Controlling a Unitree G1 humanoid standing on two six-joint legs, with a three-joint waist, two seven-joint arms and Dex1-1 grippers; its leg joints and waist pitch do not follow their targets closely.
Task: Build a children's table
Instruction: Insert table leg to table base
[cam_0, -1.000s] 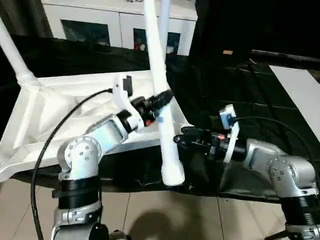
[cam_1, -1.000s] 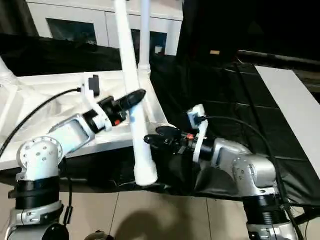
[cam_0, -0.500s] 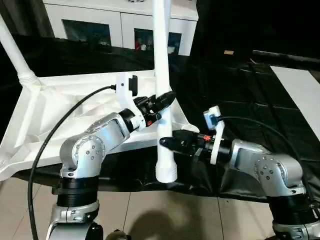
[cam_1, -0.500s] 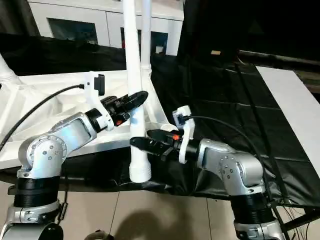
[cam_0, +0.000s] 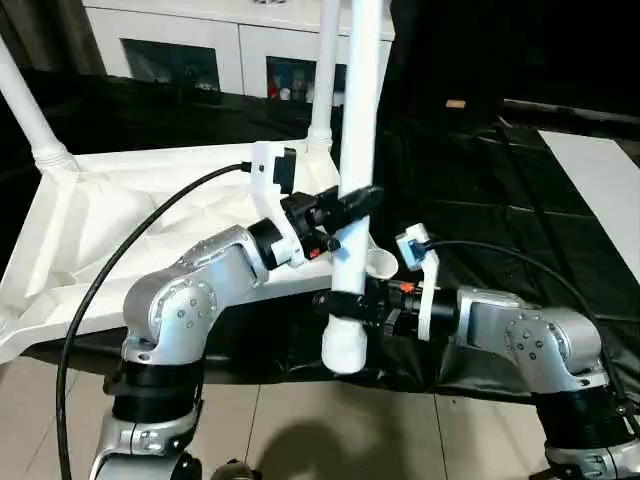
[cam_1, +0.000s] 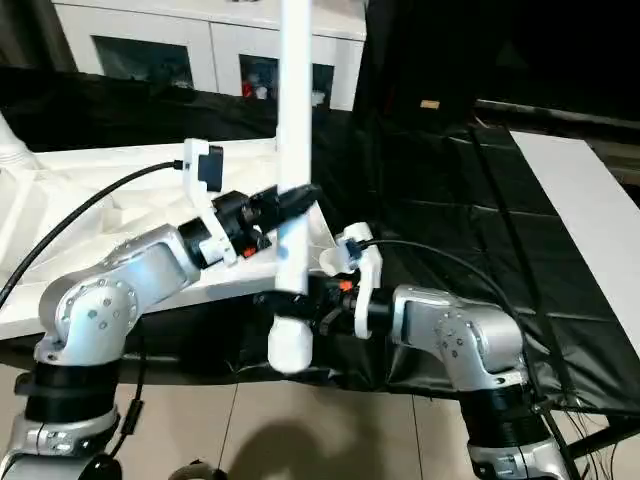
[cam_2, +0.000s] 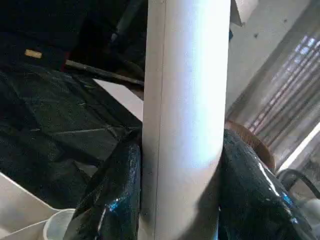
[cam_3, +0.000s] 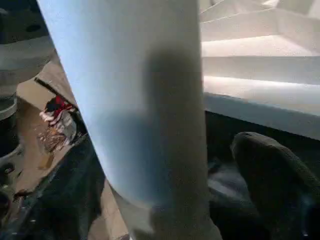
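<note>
Left eye view: you see the tabletop (cam_0: 150, 210) lying upside down on the worktop (cam_0: 520, 200), which is draped in black sheeting. Its ribbed underside faces up. One fitted leg (cam_0: 30, 105) rises from the far left corner socket, and a second fitted leg (cam_0: 322, 120) stands at the far right corner. The near right corner socket (cam_0: 378, 262) shows as an open round cup just beside the loose leg.

The loose leg (cam_0: 355, 200) stands almost upright at the near right corner of the tabletop. Its thick end (cam_0: 343, 350) hangs near the worktop edge, over the black sheeting (cam_0: 300, 430).

The left claw (cam_0: 350, 203) is clamped on the loose leg around mid-length. In the left wrist view, both black fingers (cam_2: 112, 195) press against opposite sides of the white tube.

The right claw (cam_0: 345, 305) is at the loose leg lower down, near the thick end. In the right wrist view, its fingers (cam_3: 272, 175) stand spread on either side of the tube with a visible gap on one side, so you cannot confirm a grip there.

A white cabinet (cam_0: 240, 45) with dark glass doors stands behind the worktop.
</note>
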